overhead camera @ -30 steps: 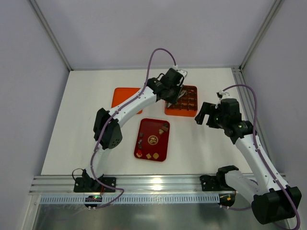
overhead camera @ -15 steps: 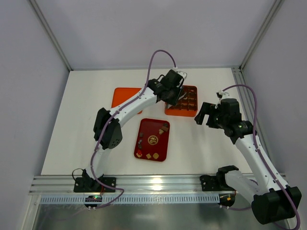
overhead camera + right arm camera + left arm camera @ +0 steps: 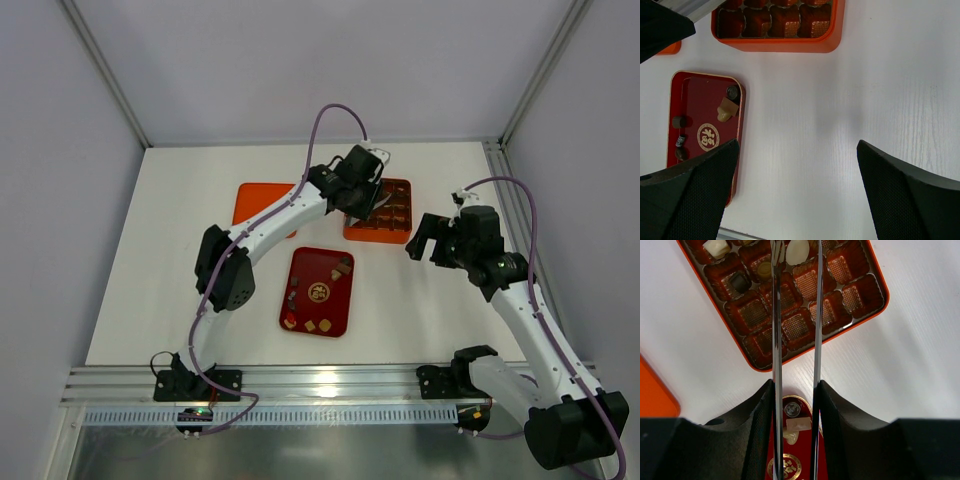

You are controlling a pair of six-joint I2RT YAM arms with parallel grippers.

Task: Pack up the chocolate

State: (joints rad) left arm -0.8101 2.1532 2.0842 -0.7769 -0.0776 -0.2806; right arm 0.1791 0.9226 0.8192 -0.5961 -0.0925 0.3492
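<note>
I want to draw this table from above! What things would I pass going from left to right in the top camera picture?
Flat orange piece → dark red tray → orange box with little cells → right gripper, open, off to the box's right.

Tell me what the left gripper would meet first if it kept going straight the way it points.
Probably the pale oval chocolate between the open tips of the left gripper, lying in a cell of the orange box; depth is unclear.
</note>
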